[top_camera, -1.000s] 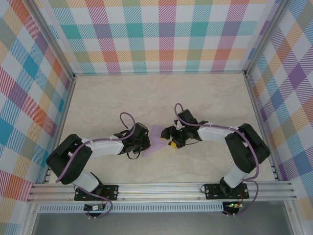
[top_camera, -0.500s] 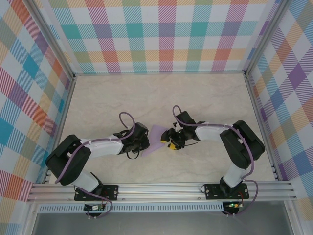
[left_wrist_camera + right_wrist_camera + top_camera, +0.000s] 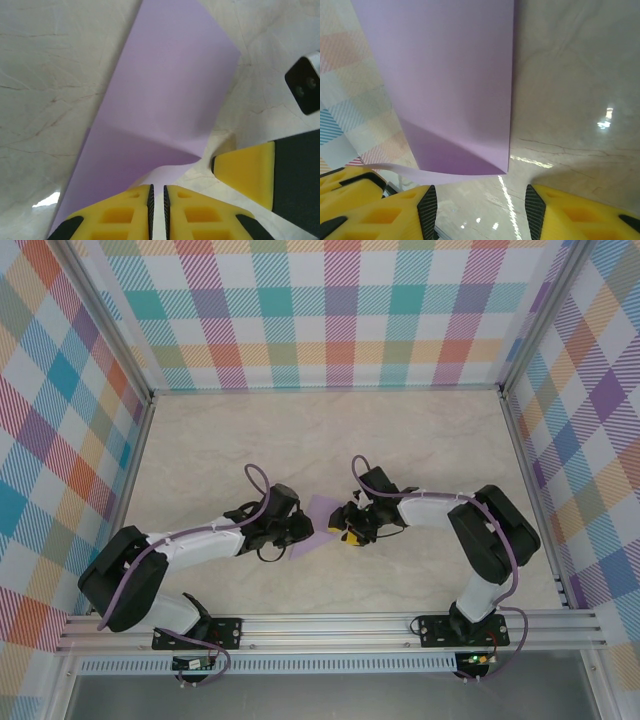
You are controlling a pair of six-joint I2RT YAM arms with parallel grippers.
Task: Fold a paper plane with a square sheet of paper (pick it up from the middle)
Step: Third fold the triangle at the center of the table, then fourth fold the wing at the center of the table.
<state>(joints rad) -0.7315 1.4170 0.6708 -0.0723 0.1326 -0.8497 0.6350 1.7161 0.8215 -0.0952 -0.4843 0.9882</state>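
The square sheet of paper [image 3: 318, 526] lies on the bench [image 3: 420, 440] between my two arms, its near end lifted. I note one slanting crease, no nose, no centre fold; I judge most folding outstanding. Left gripper [image 3: 157, 189]: jaws closed to a slit on the sheet's edge. Right gripper [image 3: 477, 195]: jaws half apart, holding nothing, just beside the sheet and crowding it. The checked walls [image 3: 330, 320] stand well apart from it.

**Three cameras, one sheet between them**

We look steeply down from above and behind the arm bases [image 3: 200, 632] over the whole table [image 3: 400, 430]; each wrist camera sits close to the surface, sighting past the left gripper [image 3: 157, 189] and the right gripper [image 3: 478, 191] from opposite sides, and all three views share the square sheet of paper [image 3: 320, 520].
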